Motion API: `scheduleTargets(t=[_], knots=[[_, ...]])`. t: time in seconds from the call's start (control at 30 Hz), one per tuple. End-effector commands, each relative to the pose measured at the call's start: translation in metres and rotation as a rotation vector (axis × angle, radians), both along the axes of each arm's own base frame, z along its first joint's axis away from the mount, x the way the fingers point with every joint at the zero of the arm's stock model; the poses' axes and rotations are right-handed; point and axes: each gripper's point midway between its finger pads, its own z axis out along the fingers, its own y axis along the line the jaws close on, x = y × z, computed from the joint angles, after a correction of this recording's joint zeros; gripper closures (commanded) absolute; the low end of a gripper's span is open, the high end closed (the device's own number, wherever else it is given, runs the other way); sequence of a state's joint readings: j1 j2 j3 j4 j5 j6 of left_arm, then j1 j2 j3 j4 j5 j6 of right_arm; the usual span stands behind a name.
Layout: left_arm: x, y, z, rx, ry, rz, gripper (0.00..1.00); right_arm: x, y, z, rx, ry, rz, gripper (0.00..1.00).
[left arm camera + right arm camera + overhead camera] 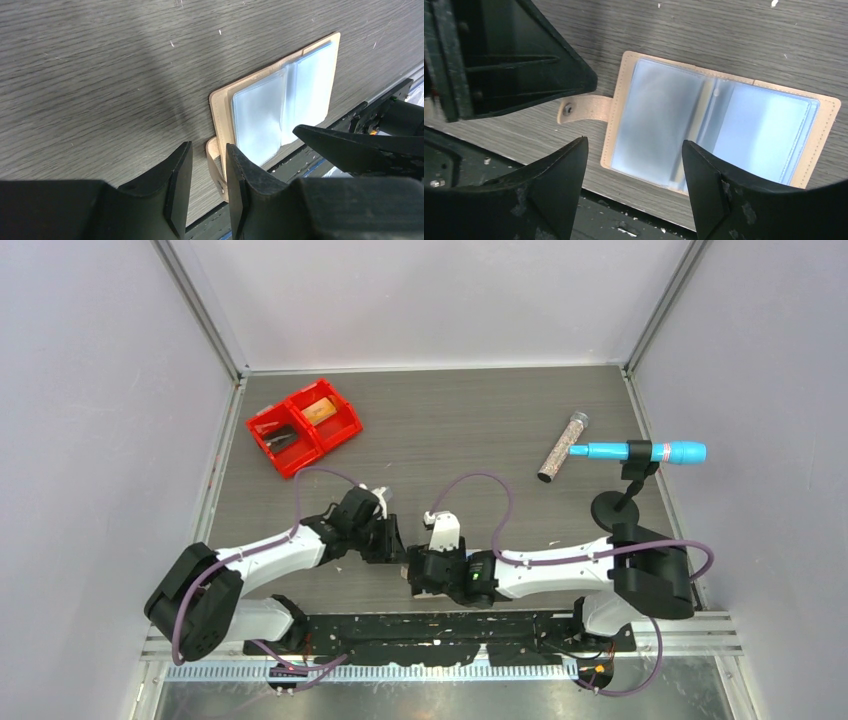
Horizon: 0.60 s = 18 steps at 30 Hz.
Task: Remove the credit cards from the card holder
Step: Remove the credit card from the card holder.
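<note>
Card holder [719, 122]: lies spread open, flat on worktop [450, 420], close to near edge, betw. the two grippers. Tan border all round, two blue-grey see-through panels facing up; can't tell what sits inside them. Snap tab [584, 108]: sticks out from the end nearest L gripper, flat on worktop.

L gripper [208, 147]: jaws apart by a narrow gap, tips low by worktop, tab in line w/ the gap. Pinches nothing.

R gripper [635, 142]: jaws wide open above holder, one finger each side of the panel nearest the tab. Grips nothing. In L wrist view, R finger [350, 145] reaches across holder's near edge.

Far L corner of worktop: red bin [305, 427], two compartments, set at an angle. Dark item in L compartment, tan-orange item in the other.

Far R: glittery tube [563, 448] lying down, just beside a blue pen-like cylinder [650, 452] held level on a small black stand [612, 506]. All three well apart from holder.
</note>
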State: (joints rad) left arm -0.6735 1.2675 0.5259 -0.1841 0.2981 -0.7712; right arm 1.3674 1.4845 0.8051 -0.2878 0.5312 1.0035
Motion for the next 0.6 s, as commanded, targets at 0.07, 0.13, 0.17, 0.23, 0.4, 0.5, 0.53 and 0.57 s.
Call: scheduleTargets(t=[0.07,0.13,0.17,0.23,0.4,0.5,0.53,0.57], knots=[[-0.003,0.0,0.0,-0.019,-0.029,-0.029,0.67,0.007,-0.006,-0.005,-0.103,-0.034,-0.041,0.23],[-0.005,-0.002,-0.001,-0.03,-0.02,-0.031,0.67,0.007,-0.005,-0.008,-0.11,-0.029,-0.042,0.24],[-0.006,-0.002,-0.002,-0.033,-0.018,-0.031,0.67,0.006,-0.004,-0.011,-0.118,-0.027,-0.041,0.24],[-0.007,-0.002,-0.003,-0.038,-0.012,-0.031,0.68,0.006,-0.003,-0.014,-0.128,-0.024,-0.041,0.24],[-0.011,-0.002,-0.003,-0.046,-0.007,-0.037,0.74,0.006,-0.003,-0.019,-0.148,-0.022,-0.048,0.22],[-0.012,-0.002,-0.002,-0.053,-0.005,-0.04,0.82,0.006,-0.003,-0.021,-0.154,-0.02,-0.05,0.21],[-0.012,-0.002,-0.002,-0.056,-0.003,-0.042,0.86,0.006,-0.003,-0.022,-0.156,-0.019,-0.05,0.2],[-0.013,-0.003,-0.002,-0.058,-0.001,-0.043,0.89,0.006,-0.002,-0.022,-0.155,-0.019,-0.05,0.2]])
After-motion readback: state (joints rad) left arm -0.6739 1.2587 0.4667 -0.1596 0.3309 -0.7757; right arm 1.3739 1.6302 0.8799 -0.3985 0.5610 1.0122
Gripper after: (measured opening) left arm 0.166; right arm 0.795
